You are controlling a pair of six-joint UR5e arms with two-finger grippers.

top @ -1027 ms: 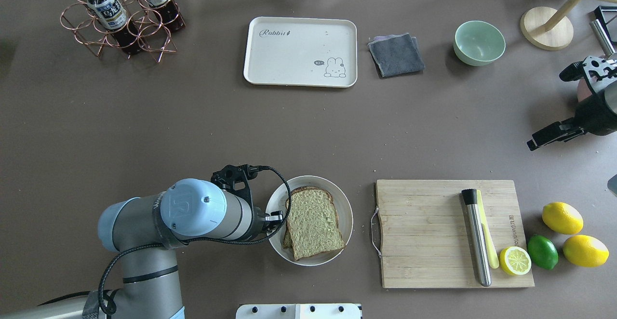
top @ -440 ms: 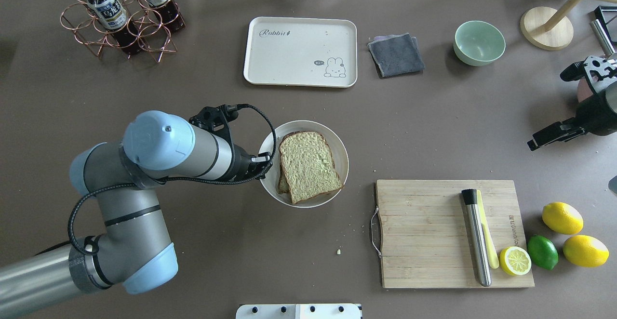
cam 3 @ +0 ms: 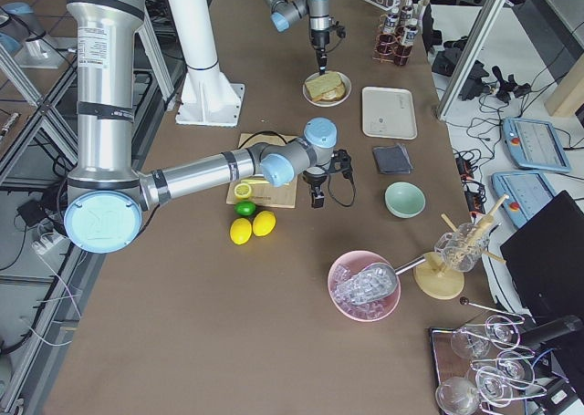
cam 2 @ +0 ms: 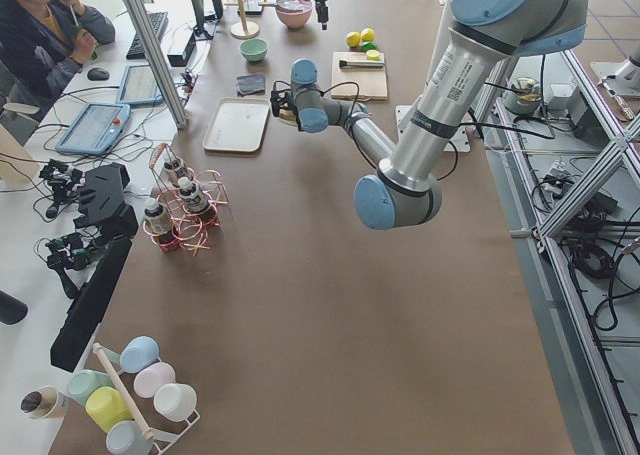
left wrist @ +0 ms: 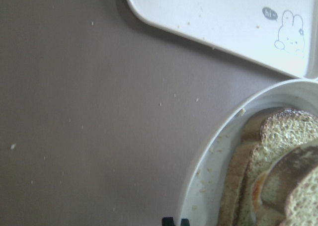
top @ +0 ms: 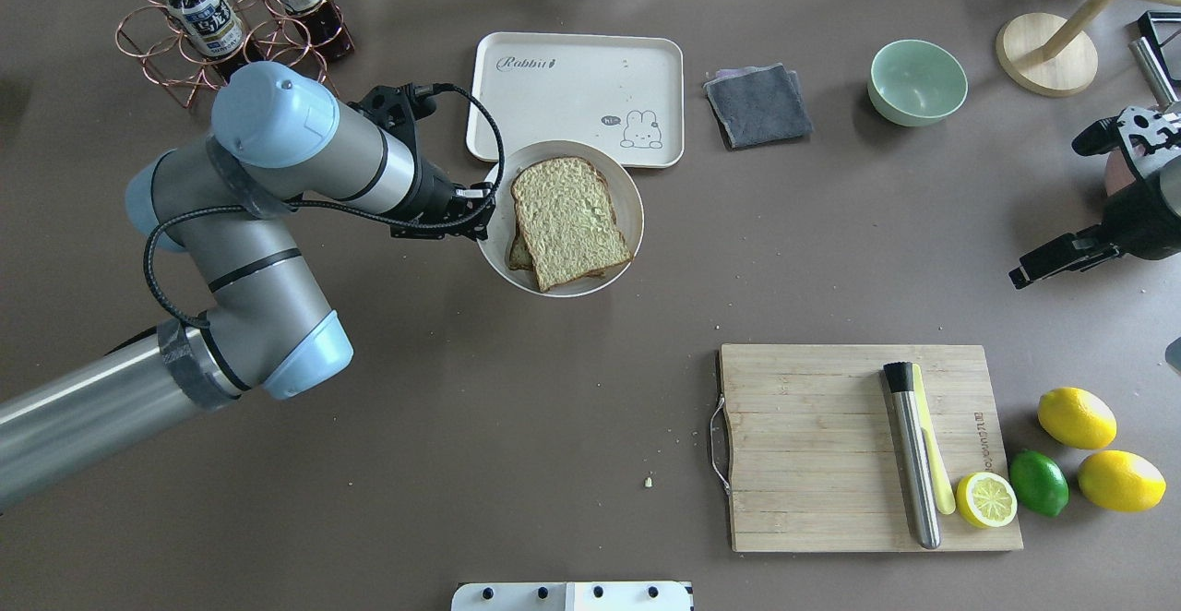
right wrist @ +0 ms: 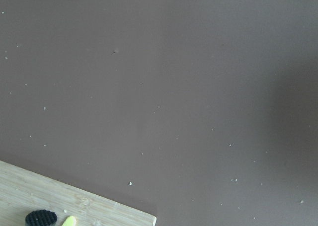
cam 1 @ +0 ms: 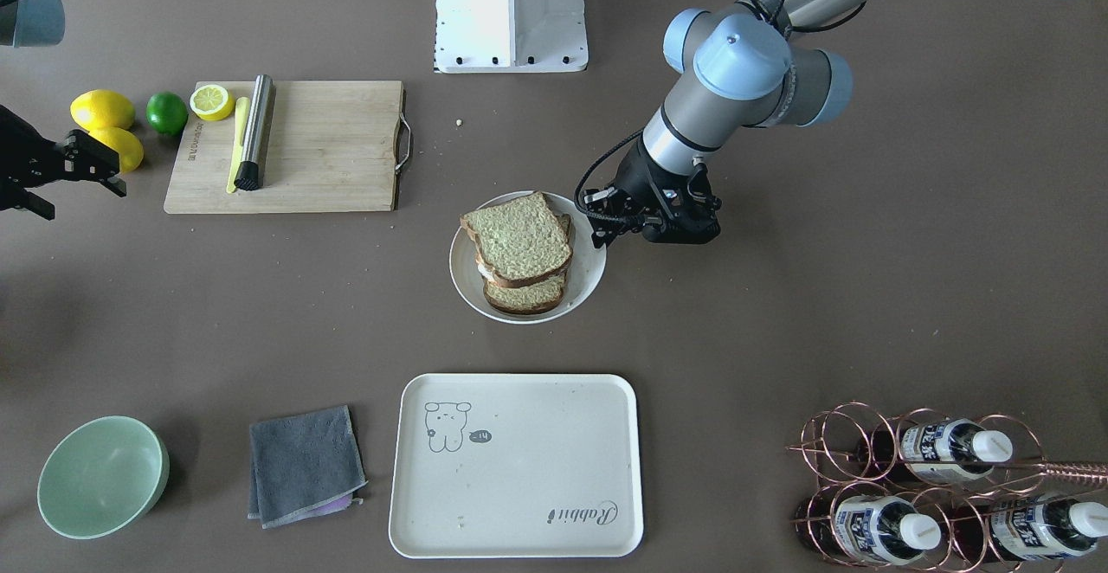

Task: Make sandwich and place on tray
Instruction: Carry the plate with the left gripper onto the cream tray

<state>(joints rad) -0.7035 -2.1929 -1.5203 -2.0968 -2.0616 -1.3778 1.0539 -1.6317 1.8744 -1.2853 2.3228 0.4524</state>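
Note:
The sandwich (top: 570, 221), two speckled bread slices with brown crust, lies on a round white plate (top: 498, 251). A bit of white filling shows between the slices in the front view (cam 1: 486, 272). My left gripper (top: 482, 214) is shut on the plate's left rim and holds it above the table, at the near edge of the cream tray (top: 563, 85). The left wrist view shows the plate (left wrist: 208, 186), the bread (left wrist: 278, 161) and the tray's corner (left wrist: 208, 17). My right gripper (top: 1047, 214) is open and empty at the far right.
A wooden cutting board (top: 812, 445) with a steel muddler (top: 912, 454) and a half lemon (top: 985, 498) lies front right, lemons and a lime beside it. A grey cloth (top: 758, 103) and green bowl (top: 917, 81) sit right of the tray, a bottle rack (top: 231, 29) to its left.
My left arm has carried the plate with the sandwich away from the robot's side, from the table's front to the tray's near edge. The right arm has not moved.

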